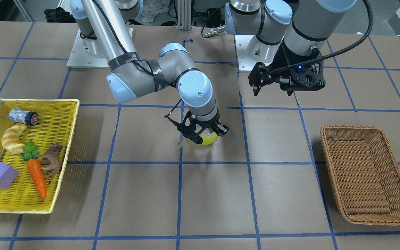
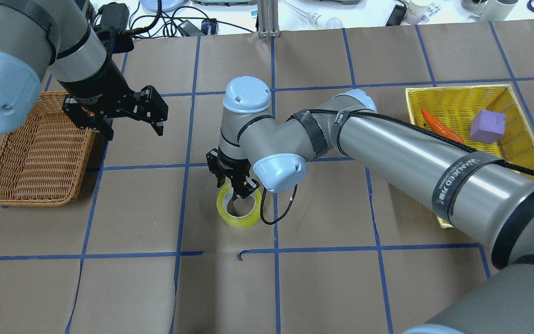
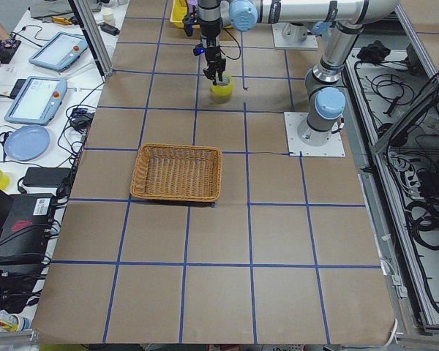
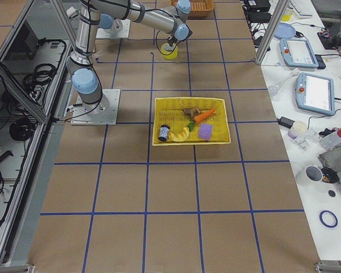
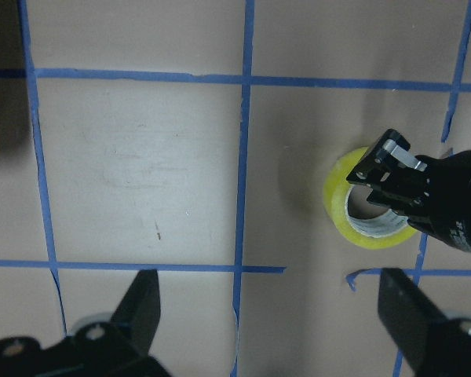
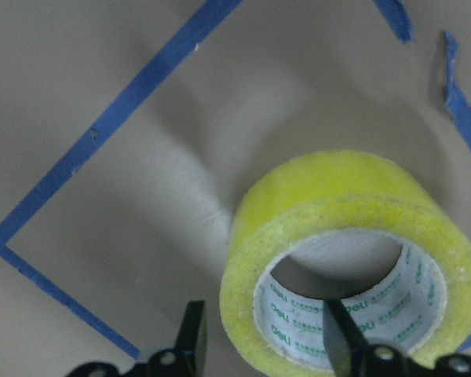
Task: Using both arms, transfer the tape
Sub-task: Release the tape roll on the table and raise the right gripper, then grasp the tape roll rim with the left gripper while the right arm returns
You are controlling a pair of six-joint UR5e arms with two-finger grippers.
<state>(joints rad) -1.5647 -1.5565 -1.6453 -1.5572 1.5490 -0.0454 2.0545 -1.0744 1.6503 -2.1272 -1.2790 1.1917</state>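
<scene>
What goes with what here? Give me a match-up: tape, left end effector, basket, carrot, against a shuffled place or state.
Things:
1. tape
2. left end effector
3. basket
4. carrot

Place or state:
A. in the yellow tray
B. empty
C. open, above the table, holding nothing
D. on the table, with the right end effector astride its wall

Pairs: 1-D, 2-C, 3-B, 4-A

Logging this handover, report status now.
Right gripper open, straddling wall of the tape. Left gripper open, hovering apart. Roll rests hole-up on table. Empty basket well aside.
</scene>
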